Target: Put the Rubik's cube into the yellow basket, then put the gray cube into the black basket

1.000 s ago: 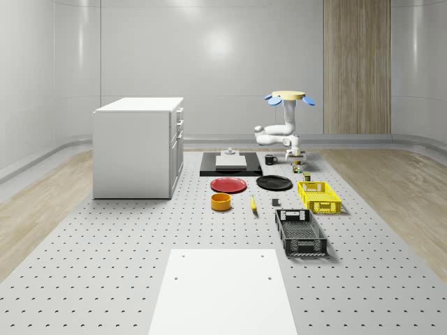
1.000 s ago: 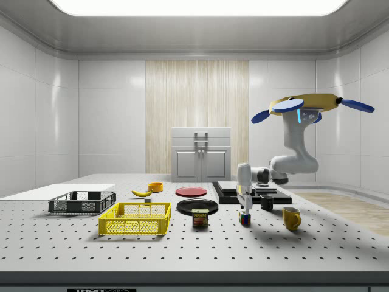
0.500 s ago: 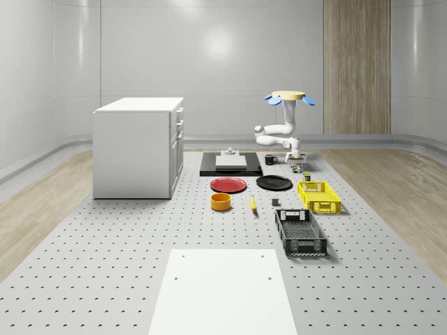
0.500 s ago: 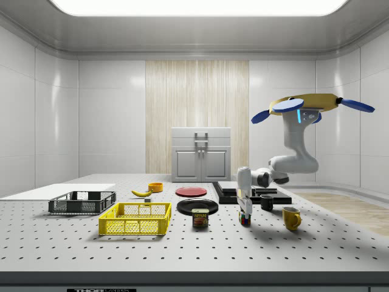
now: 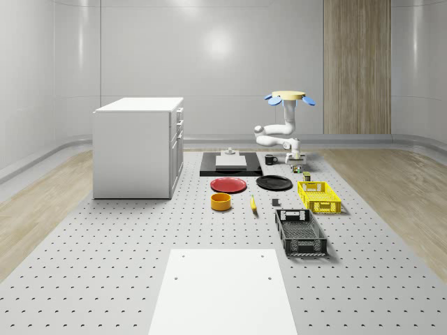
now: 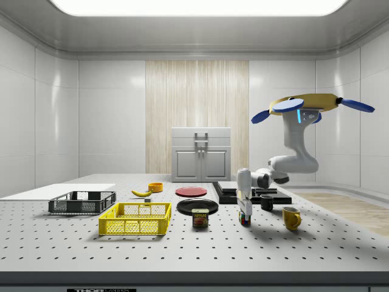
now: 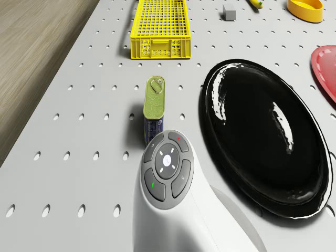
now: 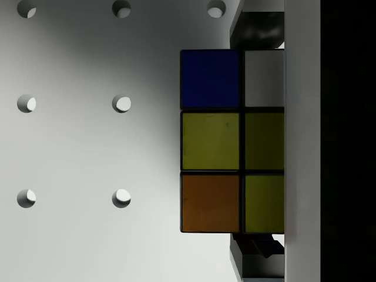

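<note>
The claw [image 6: 244, 212] has sunk a little lower in the last 1 s and now surrounds the Rubik's cube [image 8: 211, 141], which rests on the counter [image 5: 105, 265]. I judge the 1st pickup imminent. Whether the claw is clamped or apart, I cannot tell. The drone [image 6: 304, 102] hovers over the counter's far part. In the whole-scene view the yellow basket [image 5: 325, 206] lies at the cube's 5 o'clock, the gray cube [image 7: 229, 11] and black basket [image 5: 305, 246] beyond.
</note>
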You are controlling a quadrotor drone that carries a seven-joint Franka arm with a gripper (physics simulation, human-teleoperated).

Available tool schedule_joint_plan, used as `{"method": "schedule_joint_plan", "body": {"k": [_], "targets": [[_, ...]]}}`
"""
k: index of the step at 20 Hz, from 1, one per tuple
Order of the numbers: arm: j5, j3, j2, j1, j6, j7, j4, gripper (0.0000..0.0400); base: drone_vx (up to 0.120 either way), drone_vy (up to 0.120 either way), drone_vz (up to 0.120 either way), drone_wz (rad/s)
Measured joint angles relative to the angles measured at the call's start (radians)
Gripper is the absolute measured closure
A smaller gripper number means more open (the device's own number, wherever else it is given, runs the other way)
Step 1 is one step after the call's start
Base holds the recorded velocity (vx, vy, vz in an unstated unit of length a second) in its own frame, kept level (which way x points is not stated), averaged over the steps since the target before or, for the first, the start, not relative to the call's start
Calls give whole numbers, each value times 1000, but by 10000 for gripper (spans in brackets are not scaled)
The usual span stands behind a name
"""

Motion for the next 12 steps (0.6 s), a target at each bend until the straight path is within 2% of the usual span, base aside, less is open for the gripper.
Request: {"method": "schedule_joint_plan", "body": {"k": [2,7,12], "targets": [[0,-1,-2,-1,2,1,0,0,0,0,0,0],[1,-1,-5,-3,6,2,1,69,0,0,0,0],[2,-1,-9,-4,9,3,2,91,0,0,0,0]]}}
